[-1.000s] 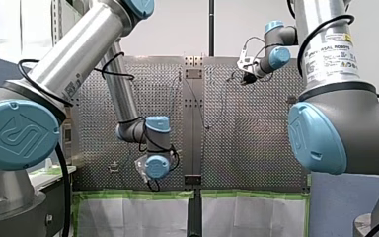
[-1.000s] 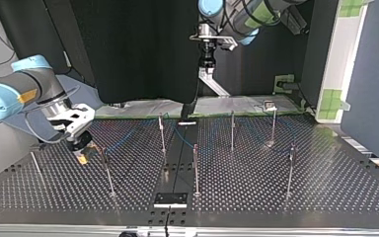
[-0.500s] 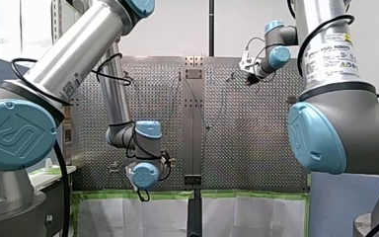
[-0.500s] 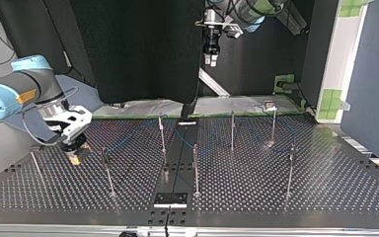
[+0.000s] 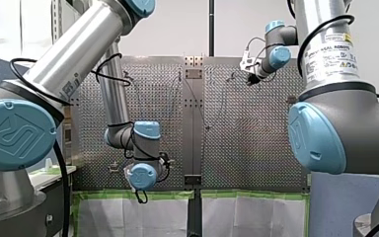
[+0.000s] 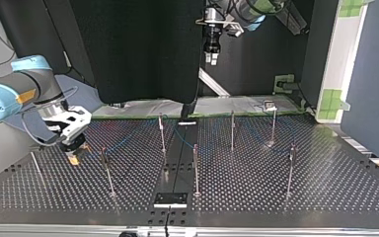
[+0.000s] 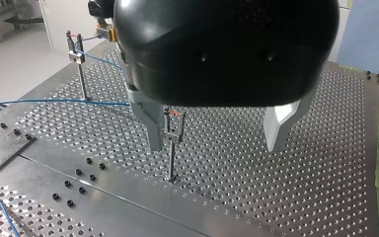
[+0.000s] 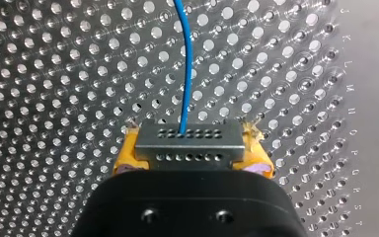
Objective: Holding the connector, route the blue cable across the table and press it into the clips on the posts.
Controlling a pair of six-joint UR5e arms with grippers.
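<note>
Since a second ago the left tool [image 6: 211,52] has risen higher above the surface [image 6: 325,187], its wrist drawing toward the front view's near edge. The right tool [image 6: 74,148] has edged toward the top view's left.

The surface is a perforated metal plate with a plain strip down its middle. Green tape [image 5: 128,195] lines its near edge in the front view. A black curtain [image 6: 143,49] hangs beyond it in the top view.

The left arm holds its tool pointing straight down, well clear of the plate, with its two pale fingers [image 7: 153,126] apart. A post [image 7: 170,158] with a clip [image 7: 172,121] shows below, just inside one finger. The right arm reaches low, its tool tilted close to the plate, with yellow pads [image 8: 126,158] clamped on the grey connector [image 8: 187,143].

One blue cable [image 8: 185,64] leaves the connector and runs out over the plate. Seven posts [image 6: 195,170] stand in the top view. There are two arms, two tools and one connector.
</note>
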